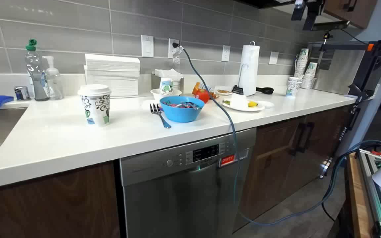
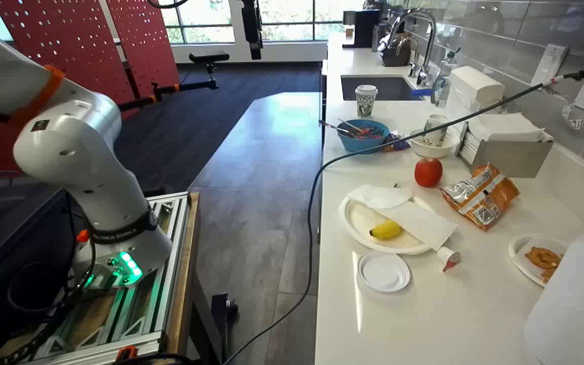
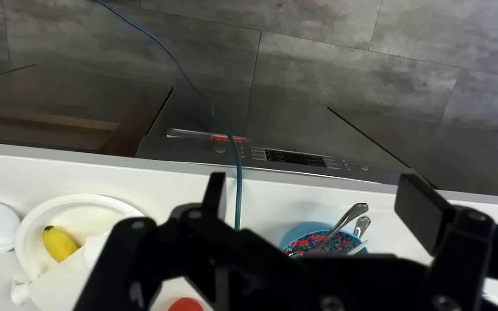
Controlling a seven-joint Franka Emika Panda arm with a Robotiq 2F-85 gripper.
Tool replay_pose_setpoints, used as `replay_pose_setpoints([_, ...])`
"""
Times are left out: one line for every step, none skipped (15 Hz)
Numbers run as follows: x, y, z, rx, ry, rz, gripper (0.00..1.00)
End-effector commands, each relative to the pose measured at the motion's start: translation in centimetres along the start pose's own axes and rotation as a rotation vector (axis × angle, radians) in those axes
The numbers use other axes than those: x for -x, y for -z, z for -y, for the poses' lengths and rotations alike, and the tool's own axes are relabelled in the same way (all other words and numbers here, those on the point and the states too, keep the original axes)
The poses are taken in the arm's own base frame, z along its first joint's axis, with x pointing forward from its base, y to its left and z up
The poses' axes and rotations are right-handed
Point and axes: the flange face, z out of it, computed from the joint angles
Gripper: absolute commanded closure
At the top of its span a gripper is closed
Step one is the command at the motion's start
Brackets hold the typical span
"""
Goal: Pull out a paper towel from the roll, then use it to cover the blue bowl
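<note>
Currently holds nothing: hangs well clear of the counter point(image 3: 162, 181) with the gripper point(image 3: 316, 201) spread wide, just air between the fingers point(image 3: 424, 211). Must reckon below with the blue bowl point(image 1: 181, 114), uncovered, filled with small coloured bits point(image 3: 339, 244) and bristling with cutlery handles point(image 3: 355, 211) past the rim. Could snag a thin sheet on those handles, tearing it or leaving it tented; could also tip the bowl by knocking them. Needs care with the blue cable point(image 3: 238, 198) too, passing near the bowl and down over the counter's front edge: might hook it on a low sweep. Risks trailing a limp sheet over the apple point(image 2: 428, 172) and the banana point(image 2: 386, 229) on the plate point(image 2: 360, 218), if carried too low. Farther off, finds the paper towel point(image 1: 254, 61), by the look of it still wound on the upright roll point(image 1: 250, 71). Cannot fairly tell of any loose end, with the roll small or cropped in the exterior views. Without one, may pinch air or several layers at once, then drag or topple the roll by pulling askew. Last, at the tiled wall point(image 1: 210, 19), faces the cable's plug point(image 1: 176, 45) in an outlet point(image 1: 171, 52): could yank it free after any catch.
</note>
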Motion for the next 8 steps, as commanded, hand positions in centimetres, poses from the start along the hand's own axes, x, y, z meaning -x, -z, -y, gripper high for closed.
replay_pose_setpoints([0.0, 0.0, 0.0, 0.0, 0.0, 0.001, 0.0])
replay_pose_setpoints([0.0, 0.0, 0.0, 0.0, 0.0, 0.001, 0.0])
replay_pose_setpoints([0.0, 0.0, 0.0, 0.0, 0.0, 0.001, 0.0])
replay_pose_setpoints([0.0, 0.0, 0.0, 0.0, 0.0, 0.001, 0.0])
replay_pose_setpoints([0.0, 0.0, 0.0, 0.0, 0.0, 0.001, 0.0])
replay_pose_setpoints([0.0, 0.0, 0.0, 0.0, 0.0, 0.001, 0.0])
replay_pose_setpoints([-0.9, -0.3, -0.1, 0.012, -0.036, -0.023, 0.0])
replay_pose_setpoints([-2.2, -0.7, -0.5, 0.032, -0.091, -0.044, 0.0])
